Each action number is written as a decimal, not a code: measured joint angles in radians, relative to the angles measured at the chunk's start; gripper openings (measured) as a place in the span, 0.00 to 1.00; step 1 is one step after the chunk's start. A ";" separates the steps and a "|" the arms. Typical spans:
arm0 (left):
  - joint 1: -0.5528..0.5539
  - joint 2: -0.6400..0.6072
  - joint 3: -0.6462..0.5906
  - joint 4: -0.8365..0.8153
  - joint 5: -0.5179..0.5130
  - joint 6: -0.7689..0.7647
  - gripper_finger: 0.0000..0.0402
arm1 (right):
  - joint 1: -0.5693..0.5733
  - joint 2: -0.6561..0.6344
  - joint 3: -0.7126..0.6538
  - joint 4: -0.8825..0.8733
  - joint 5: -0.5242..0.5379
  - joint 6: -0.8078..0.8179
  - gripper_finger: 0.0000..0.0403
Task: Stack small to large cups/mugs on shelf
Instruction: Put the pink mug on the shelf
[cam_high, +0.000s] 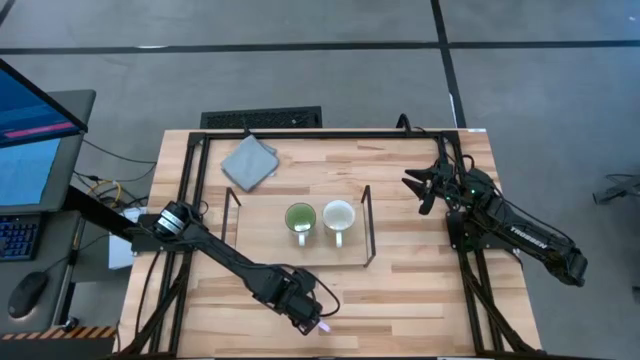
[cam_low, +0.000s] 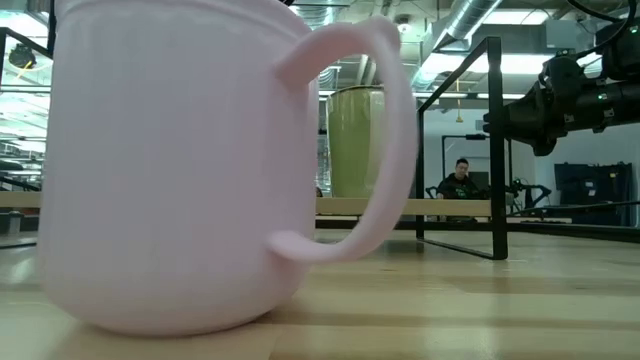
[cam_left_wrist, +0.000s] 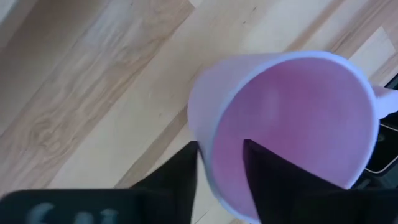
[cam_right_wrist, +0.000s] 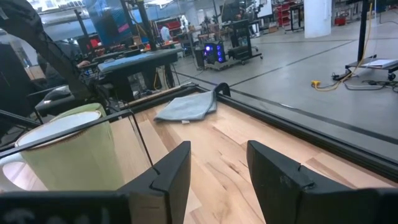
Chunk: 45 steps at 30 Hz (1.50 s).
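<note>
The light purple mug (cam_low: 170, 170) stands upright on the table near its front edge, handle (cam_low: 385, 140) to one side. My left gripper (cam_left_wrist: 221, 144) points down over it, open. One finger (cam_left_wrist: 267, 180) is inside the mug and the other (cam_left_wrist: 180, 180) outside its wall. In the high view that gripper (cam_high: 312, 322) hides most of the mug. The olive green mug (cam_high: 300, 217) and the cream-white mug (cam_high: 339, 215) stand side by side inside the wire shelf (cam_high: 368, 225). My right gripper (cam_high: 418, 188) waits at the back right, open and level. My left gripper comes from above, its fingers astride the purple mug's rim (cam_left_wrist: 208, 168) on the side away from the handle. The outer finger lies close along the wall and a gap shows beside the inner one. Whether either finger touches the wall I cannot tell. The mug's base rests on the table.
A grey folded cloth (cam_high: 249, 161) lies at the back left, behind the shelf. The black table frame (cam_high: 330, 132) runs along the edges. Bare wood lies between the shelf and the front edge. A person (cam_low: 460, 180) sits in the room beyond the table.
</note>
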 joint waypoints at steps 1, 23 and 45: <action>0.001 0.000 0.000 -0.001 -0.001 0.001 0.26 | 0.000 0.000 0.000 0.000 0.000 0.000 0.44; 0.018 0.000 0.000 -0.074 0.054 0.077 0.00 | 0.000 0.000 0.000 0.000 0.000 0.000 0.44; 0.096 -0.429 -0.010 -0.638 -0.280 0.449 0.00 | -0.001 -0.001 0.000 0.000 0.001 -0.002 0.44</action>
